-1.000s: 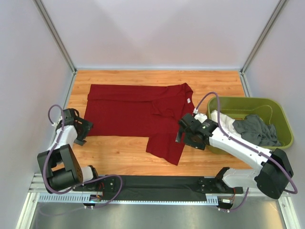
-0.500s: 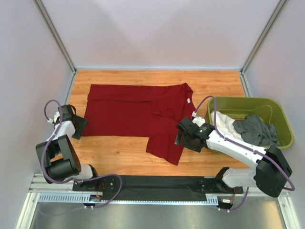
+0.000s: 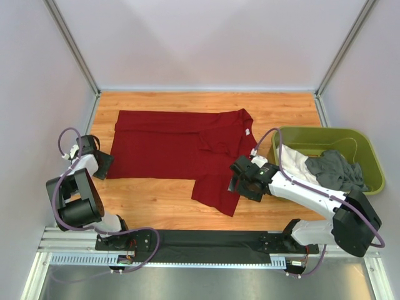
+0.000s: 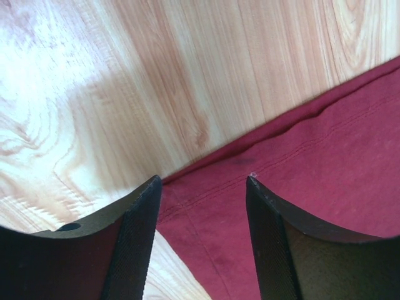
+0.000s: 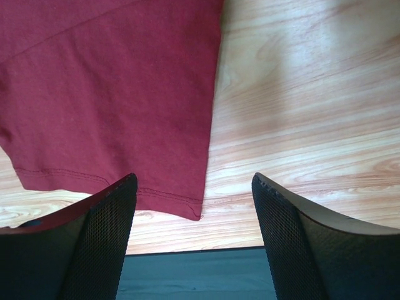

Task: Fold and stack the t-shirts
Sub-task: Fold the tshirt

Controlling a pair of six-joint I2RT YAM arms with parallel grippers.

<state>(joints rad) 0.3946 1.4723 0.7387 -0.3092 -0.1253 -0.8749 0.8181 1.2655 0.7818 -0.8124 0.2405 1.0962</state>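
A dark red t-shirt (image 3: 169,145) lies spread on the wooden table (image 3: 281,106), its right part folded over, with a lower flap pointing to the near edge. My left gripper (image 3: 104,164) is at the shirt's near-left corner. In the left wrist view its jaws (image 4: 203,181) stand open astride the hemmed corner of the red cloth (image 4: 312,150), which lies flat. My right gripper (image 3: 237,182) is at the flap's right edge. It (image 5: 194,178) is open over the red flap's corner (image 5: 112,81) and bare wood. A white t-shirt (image 3: 294,159) and a dark grey t-shirt (image 3: 337,170) lie crumpled in the tub.
An olive-green plastic tub (image 3: 325,130) stands at the table's right side, close behind my right arm. A black mat strip (image 3: 212,238) runs along the near edge. Grey walls close in the table on the left, back and right.
My left gripper has swung out to the shirt's near-left corner and its jaws have narrowed. My right gripper has edged left toward the flap, and its jaws have narrowed a little.
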